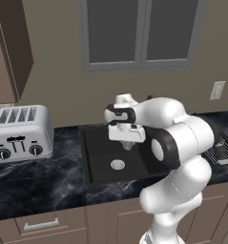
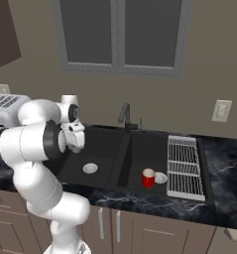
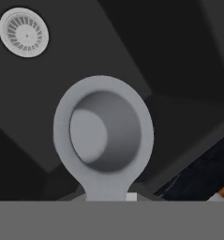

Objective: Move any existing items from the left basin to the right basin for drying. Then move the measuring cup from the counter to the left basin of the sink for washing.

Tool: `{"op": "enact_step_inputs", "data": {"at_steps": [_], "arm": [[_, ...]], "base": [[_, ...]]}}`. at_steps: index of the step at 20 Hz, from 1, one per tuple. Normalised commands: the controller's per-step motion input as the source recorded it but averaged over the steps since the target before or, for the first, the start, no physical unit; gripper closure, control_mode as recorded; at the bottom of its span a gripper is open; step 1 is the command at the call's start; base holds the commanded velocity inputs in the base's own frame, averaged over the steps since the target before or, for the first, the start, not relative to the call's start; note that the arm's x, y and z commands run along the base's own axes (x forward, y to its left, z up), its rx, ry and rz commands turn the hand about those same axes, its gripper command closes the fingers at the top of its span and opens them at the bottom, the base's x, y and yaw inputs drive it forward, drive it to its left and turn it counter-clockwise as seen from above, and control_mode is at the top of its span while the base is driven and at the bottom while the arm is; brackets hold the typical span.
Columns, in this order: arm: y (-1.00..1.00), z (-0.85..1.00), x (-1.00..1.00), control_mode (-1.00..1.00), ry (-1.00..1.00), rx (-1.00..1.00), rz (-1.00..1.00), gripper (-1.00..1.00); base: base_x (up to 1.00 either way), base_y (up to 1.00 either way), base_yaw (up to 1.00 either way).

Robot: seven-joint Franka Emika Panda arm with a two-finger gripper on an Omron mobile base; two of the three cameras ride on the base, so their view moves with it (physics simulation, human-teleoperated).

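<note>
The gripper [image 1: 128, 144] hangs above the left basin [image 1: 98, 155], pointing down, with its jaws drawn tight on the measuring cup [image 3: 104, 133]. In the hand view the cup sits right in front of the gripper: a dull grey bowl with its open mouth facing the camera and its thin handle running down toward the fingers at the bottom edge. The cup is held up in the air, off the basin floor. From the base views the cup itself is too small and too hidden under the hand to make out.

Below and beyond the cup is the matte black floor of the left basin, with its round silver drain [image 3: 23, 32] showing toward the upper left of the hand view, apart from the cup. In the left base view the same drain [image 1: 117, 165] lies below the gripper, slightly to its left.

Further out, across the divider, the right basin [image 2: 145, 156] holds the red mug [image 2: 148, 178], upright near the basin's front wall and just beside that basin's own drain [image 2: 160, 177]. The dark curved faucet [image 2: 125, 117] stands behind the divider. A white wire rack [image 2: 184, 166] lies to the right of the right basin. On the counter [image 1: 34, 183] to the left of the sink stands a silver toaster [image 1: 21, 132], well apart from the gripper.
</note>
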Motion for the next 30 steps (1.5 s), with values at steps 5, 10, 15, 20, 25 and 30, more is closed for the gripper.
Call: {"op": "enact_step_inputs", "data": {"at_steps": [5,10,15,20,25,30], "arm": [[0.03,-0.37,0.18,-1.00,0.05,0.00,0.00,1.00],[0.01,-0.40,0.14,-1.00,0.03,0.00,0.00,1.00],[0.00,-0.42,0.07,-1.00,0.00,0.00,0.00,1.00],[0.00,-0.42,0.05,-1.00,0.00,0.00,0.00,1.00],[0.00,-0.42,0.02,-1.00,0.00,0.00,0.00,1.00],[0.00,-0.41,0.01,-1.00,0.00,0.00,0.00,1.00]], "base": [[0.00,0.00,0.00],[0.00,0.00,0.00],[0.00,0.00,0.00],[0.00,0.00,0.00],[0.00,0.00,0.00],[0.00,0.00,0.00]]}}
